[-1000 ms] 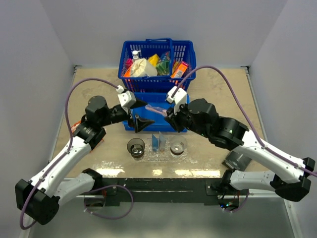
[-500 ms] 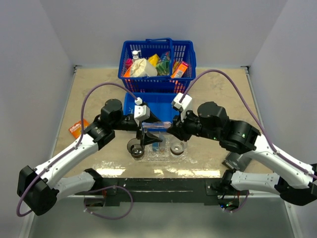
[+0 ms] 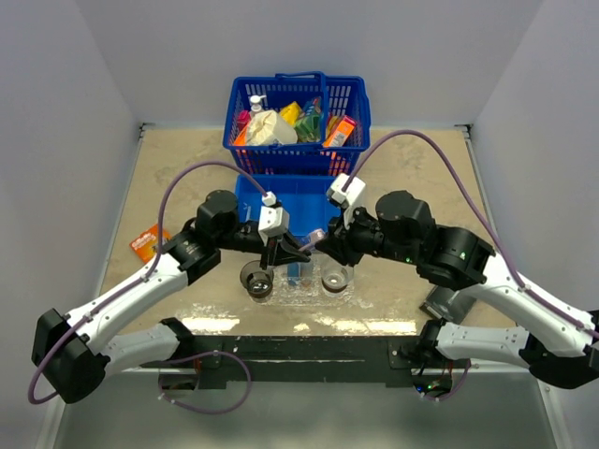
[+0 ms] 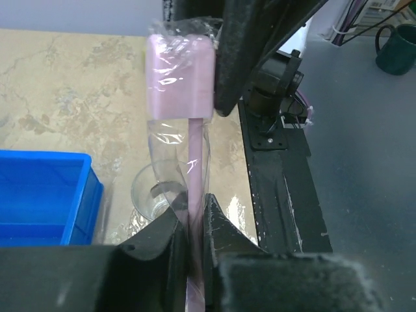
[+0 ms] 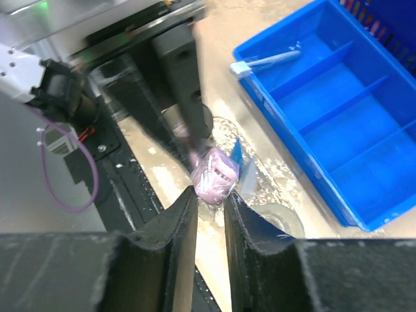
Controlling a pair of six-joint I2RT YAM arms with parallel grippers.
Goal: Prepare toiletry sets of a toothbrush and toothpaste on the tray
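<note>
A pink toothbrush (image 3: pixel 314 237) in clear wrap hangs over the tray (image 3: pixel 311 293), gripped at both ends. My left gripper (image 4: pixel 194 209) is shut on its thin handle (image 4: pixel 194 166). The broad pink head (image 4: pixel 181 78) points away from it into the right gripper's fingers (image 4: pixel 237 58). My right gripper (image 5: pixel 210 194) is shut on that head (image 5: pixel 214 177). On the tray a smoky cup and a clear cup flank upright toothpaste tubes (image 3: pixel 298 273). Another wrapped toothbrush (image 5: pixel 266 62) lies in the blue divided bin (image 5: pixel 338 123).
A blue handled basket (image 3: pixel 298 112) full of packets and a pump bottle stands at the back, with the blue bin (image 3: pixel 301 192) just in front of it. An orange packet (image 3: pixel 145 244) lies on the table at the left. The table's front edge borders the tray.
My left gripper swung in from the left over the tray and closed on the toothbrush handle. My right gripper carried the toothbrush forward from above the bin and still holds its head.
</note>
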